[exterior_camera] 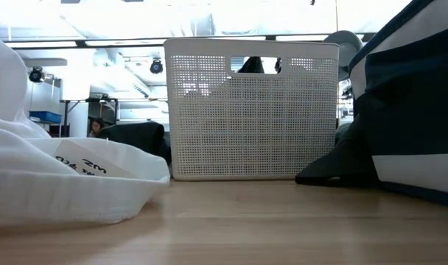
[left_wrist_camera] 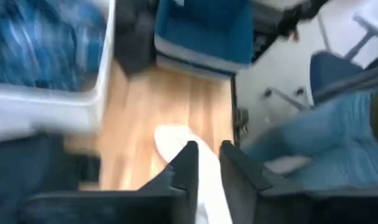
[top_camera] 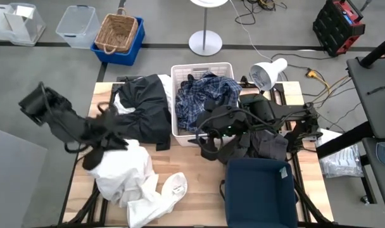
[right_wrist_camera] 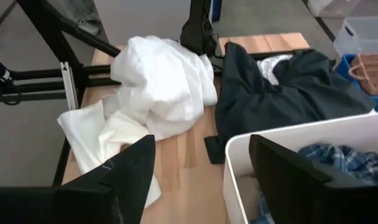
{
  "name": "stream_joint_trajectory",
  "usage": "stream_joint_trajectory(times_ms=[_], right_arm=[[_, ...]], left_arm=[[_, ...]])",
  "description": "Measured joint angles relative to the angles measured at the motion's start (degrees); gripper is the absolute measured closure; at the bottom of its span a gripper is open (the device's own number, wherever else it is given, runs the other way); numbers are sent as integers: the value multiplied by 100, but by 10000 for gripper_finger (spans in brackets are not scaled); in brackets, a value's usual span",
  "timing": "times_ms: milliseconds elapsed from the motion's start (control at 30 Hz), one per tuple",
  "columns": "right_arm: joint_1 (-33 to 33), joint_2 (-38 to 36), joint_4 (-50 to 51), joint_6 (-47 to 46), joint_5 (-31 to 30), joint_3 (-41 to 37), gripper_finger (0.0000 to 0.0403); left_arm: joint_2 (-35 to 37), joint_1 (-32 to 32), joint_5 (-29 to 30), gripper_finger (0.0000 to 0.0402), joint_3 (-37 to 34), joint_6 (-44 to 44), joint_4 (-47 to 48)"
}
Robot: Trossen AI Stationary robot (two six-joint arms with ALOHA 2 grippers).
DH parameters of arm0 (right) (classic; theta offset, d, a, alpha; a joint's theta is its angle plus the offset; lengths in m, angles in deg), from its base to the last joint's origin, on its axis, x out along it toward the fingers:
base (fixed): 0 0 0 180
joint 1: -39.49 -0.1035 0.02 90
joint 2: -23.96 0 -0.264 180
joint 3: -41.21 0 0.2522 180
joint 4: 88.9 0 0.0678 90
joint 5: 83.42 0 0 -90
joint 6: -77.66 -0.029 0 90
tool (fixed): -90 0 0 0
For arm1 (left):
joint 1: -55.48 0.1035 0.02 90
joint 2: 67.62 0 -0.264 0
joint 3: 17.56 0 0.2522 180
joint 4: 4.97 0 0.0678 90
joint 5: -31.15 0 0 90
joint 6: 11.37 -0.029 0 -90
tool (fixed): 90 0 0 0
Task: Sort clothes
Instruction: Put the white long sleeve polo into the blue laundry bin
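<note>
A pile of white garments [top_camera: 126, 174] lies at the table's near left and also shows in the right wrist view [right_wrist_camera: 158, 87]. A black garment [top_camera: 145, 107] lies behind it. A blue-and-white plaid shirt [top_camera: 205, 95] lies in the white bin [top_camera: 202, 67]. Dark pieces [top_camera: 268, 142] lie under my right arm. My left gripper [top_camera: 108, 140] is over the top of the white pile, its fingers nearly together high above the white cloth. My right gripper [right_wrist_camera: 201, 146] is open and empty at the white bin's near left corner [right_wrist_camera: 239, 149], pointing toward the white pile. Whether my left gripper has any cloth between its two fingers [left_wrist_camera: 186, 165], and if so which part of the garment and how many layers, cannot be told. The fingers slant down from the table's left side. The white pile lies on the table.
A dark blue bin [top_camera: 262, 190] stands at the near right, close to my right arm. A white lamp [top_camera: 267, 73] sits at the far right. On the floor beyond the far edge are a wicker basket in a blue crate [top_camera: 118, 35] and clear bins [top_camera: 77, 24].
</note>
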Motion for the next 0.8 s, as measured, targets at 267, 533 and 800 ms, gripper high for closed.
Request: stream_joint_trajectory(times_ms=[267,533,800], right_arm=[[0,-18,14,0,-2,0,117],[0,-34,10,-52,-2,0,122],[0,-35,10,-153,-2,0,120]], left_arm=[[25,11,-382,225,-1873,920,61],[2,48,-1412,172,-4286,1284,45],[212,48,-1983,178,-6004,1263,-1056]])
